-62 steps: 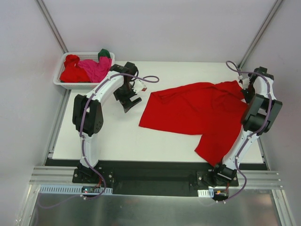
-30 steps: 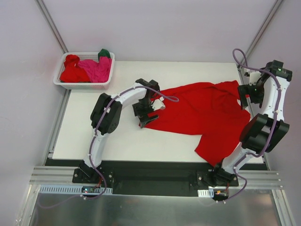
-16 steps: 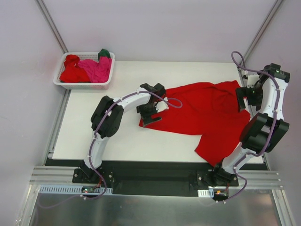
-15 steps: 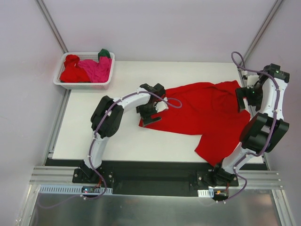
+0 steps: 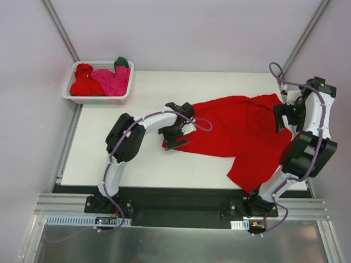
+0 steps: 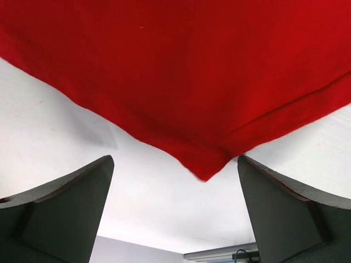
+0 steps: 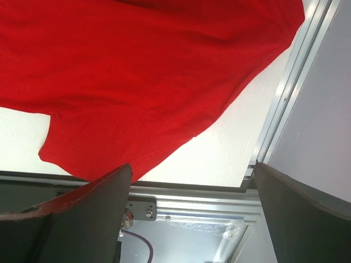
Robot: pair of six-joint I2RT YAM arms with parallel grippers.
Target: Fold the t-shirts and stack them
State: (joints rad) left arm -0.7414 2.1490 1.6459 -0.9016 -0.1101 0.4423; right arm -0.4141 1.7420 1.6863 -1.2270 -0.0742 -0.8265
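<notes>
One bright red t-shirt point(image 5: 236, 131) lies spread and crumpled across the right half of the white table point(image 5: 109, 159). Its lower part reaches the front edge. My left gripper point(image 5: 172, 141) hovers open at the shirt's left corner. In the left wrist view that pointed corner point(image 6: 205, 174) lies between the open fingers, which do not touch it. My right gripper point(image 5: 282, 117) is open above the shirt's far right edge. In the right wrist view, red cloth point(image 7: 142, 71) fills the upper part above the empty gripper point(image 7: 192, 167). More t-shirts sit bunched in the basket: red point(image 5: 83, 82), magenta point(image 5: 112, 79) and dark green point(image 5: 122, 61).
The white lattice basket point(image 5: 70, 94) stands on the table's far left corner. An aluminium frame rail point(image 7: 285, 93) runs along the table's right edge, close to my right arm. A black strip and metal rail point(image 5: 181, 205) border the front edge.
My left arm swung from beside the basket to the shirt's left corner and sank a little. My right gripper rose and opened above the shirt's right edge. The shirt has not moved.
</notes>
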